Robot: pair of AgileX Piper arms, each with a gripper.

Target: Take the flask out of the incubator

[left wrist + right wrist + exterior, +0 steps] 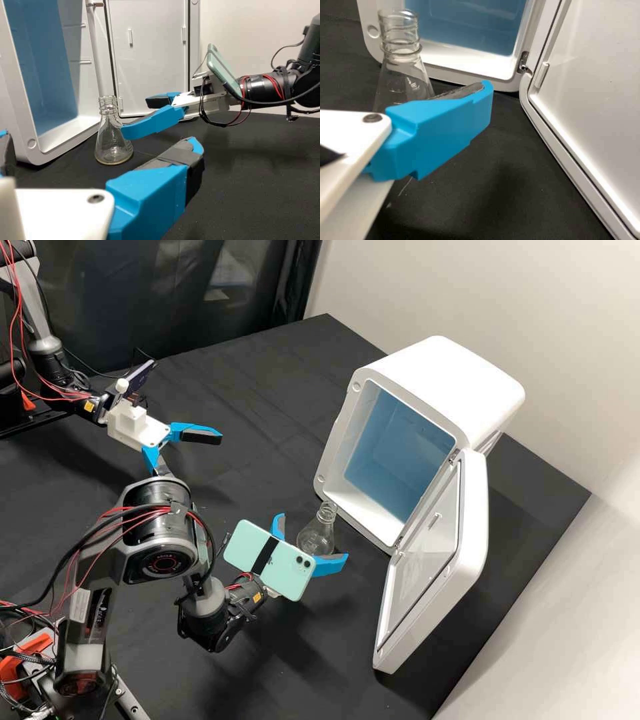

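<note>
Right gripper (312, 540): jaws spread wide, one finger on either side of flask (399, 65), nothing clamped; whether glass is touched cannot be told. Flask: upright on bench (267, 387), just outside open incubator (440, 373), near its lower rim, door (467, 520) swung wide. Left gripper (187, 453): jaws wide, nothing held, well apart from flask. Step judged: removal as good as done, release in hand. Next move: right arm to be drawn straight back without tipping flask.

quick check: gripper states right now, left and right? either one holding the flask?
Left gripper: open, empty.
Right gripper: open, one finger on each side of the flask, not clamped on it.
</note>
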